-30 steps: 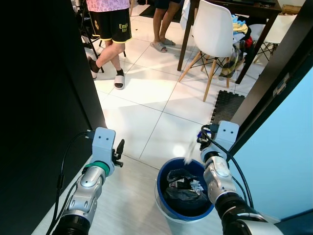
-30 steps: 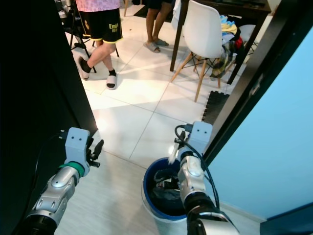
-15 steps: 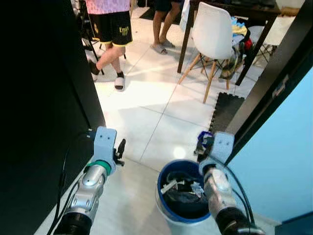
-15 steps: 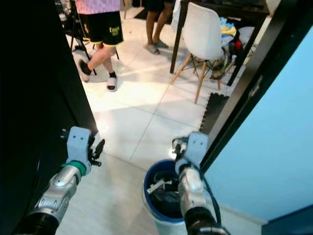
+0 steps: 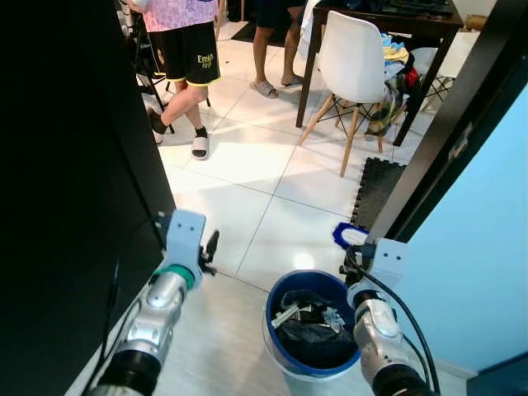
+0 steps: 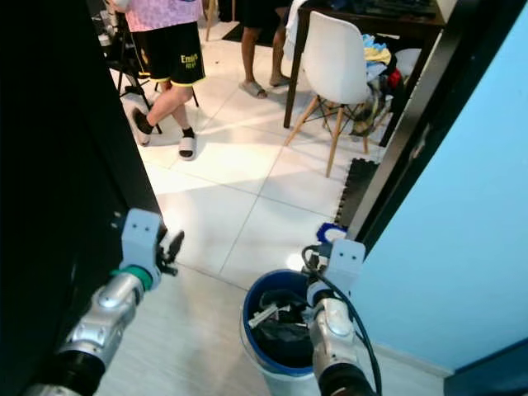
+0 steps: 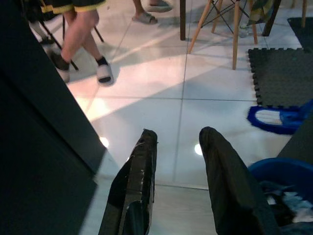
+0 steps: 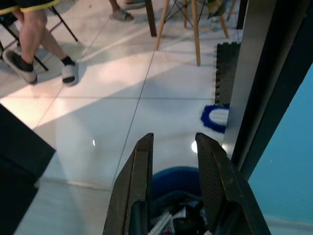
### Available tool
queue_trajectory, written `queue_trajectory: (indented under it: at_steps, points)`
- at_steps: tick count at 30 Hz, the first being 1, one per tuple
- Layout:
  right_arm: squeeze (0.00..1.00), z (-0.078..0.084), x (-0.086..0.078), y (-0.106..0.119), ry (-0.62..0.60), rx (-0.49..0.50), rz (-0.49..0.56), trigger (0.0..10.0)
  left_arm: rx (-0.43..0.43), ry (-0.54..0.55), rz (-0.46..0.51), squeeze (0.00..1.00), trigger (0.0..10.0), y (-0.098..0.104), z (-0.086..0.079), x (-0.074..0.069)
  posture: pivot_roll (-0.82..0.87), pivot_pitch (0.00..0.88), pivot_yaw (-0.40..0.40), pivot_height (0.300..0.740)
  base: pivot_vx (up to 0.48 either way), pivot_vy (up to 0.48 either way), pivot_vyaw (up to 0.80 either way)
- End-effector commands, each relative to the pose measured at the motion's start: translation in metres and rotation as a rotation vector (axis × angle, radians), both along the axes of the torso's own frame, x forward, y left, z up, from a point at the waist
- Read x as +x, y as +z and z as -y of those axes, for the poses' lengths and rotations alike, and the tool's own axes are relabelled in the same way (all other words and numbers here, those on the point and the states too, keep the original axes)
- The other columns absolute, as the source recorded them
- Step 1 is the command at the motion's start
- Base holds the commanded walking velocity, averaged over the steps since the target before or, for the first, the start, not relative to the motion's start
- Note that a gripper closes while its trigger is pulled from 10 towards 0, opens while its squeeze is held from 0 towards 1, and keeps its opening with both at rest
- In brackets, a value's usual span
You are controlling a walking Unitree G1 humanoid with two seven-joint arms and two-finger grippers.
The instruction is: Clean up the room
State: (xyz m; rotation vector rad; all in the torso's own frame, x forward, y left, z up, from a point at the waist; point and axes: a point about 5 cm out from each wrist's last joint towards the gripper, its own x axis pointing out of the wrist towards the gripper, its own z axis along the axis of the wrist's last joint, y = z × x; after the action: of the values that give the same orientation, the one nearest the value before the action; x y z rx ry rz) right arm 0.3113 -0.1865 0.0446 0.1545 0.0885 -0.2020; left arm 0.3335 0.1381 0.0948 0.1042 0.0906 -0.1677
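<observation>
Ahead of me the pale tiled floor (image 5: 272,177) opens wide toward a white chair (image 5: 356,58) and a dark table (image 5: 388,21), with a person's legs (image 5: 188,91) off to my left. Closer in, a black panel (image 5: 74,190) walls my left side and a dark door frame (image 5: 445,132) with a light blue wall (image 5: 487,247) closes my right, so the free room lies forward through the gap between them. The blue bin (image 5: 272,326) sits on the floor just below and in front of me, holding a dark liner and crumpled scraps. My right gripper (image 8: 171,161) hangs directly over its far rim, fingers parted and empty, pointing forward and down. My left gripper (image 7: 178,161) is likewise spread and empty, held off to the bin's left near the black panel. I judge whatever I carried is already in the bin, so the next thing to clear is likely the small blue object (image 5: 348,235) lying flat on the tiles just beyond the bin, hard against the door frame and beside the black foam mat (image 5: 384,181). It lies forward of my right gripper, which is plainly the nearer; its long axis runs roughly side to side. The frame crowds its right side, so approach room is from the left.
</observation>
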Motion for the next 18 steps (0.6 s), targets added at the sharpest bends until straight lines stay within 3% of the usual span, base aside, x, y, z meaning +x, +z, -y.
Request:
queue_trajectory:
  at_steps: [1,6,10,12,15,18]
  points:
    - [0.00,-0.001,-0.005,-0.005,-0.010,-0.003,-0.006,10.0,0.035,-0.010,-0.011,0.00,10.0,0.000,-0.005,0.000,0.08,0.000,0.162,0.740,0.000,0.000,0.00]
    - [0.00,-0.001,-0.005,-0.004,-0.015,0.001,0.007,10.0,0.054,-0.010,0.016,0.00,10.0,0.012,-0.014,0.006,0.11,0.000,0.186,0.740,0.000,0.000,0.00]
    - [0.00,-0.005,-0.002,-0.002,0.006,0.000,0.005,10.0,0.022,0.033,0.003,0.00,10.0,0.008,-0.021,0.009,0.07,0.000,0.154,0.740,0.000,0.000,0.00]
    - [0.00,-0.011,0.000,0.000,0.041,-0.006,0.010,10.0,-0.007,0.056,-0.008,0.00,10.0,0.002,-0.022,0.007,0.05,0.000,0.128,0.740,0.000,0.000,0.00]
    - [0.00,-0.018,0.006,0.006,0.142,-0.079,0.006,10.0,-0.014,0.104,-0.076,0.00,10.0,-0.024,-0.017,-0.002,-0.02,0.000,0.076,0.740,0.000,0.000,0.00]
    - [0.00,-0.016,0.010,0.015,0.191,-0.112,0.016,10.0,-0.025,0.096,-0.081,0.00,10.0,-0.031,-0.008,-0.007,-0.03,0.000,0.055,0.740,0.000,0.000,0.00]
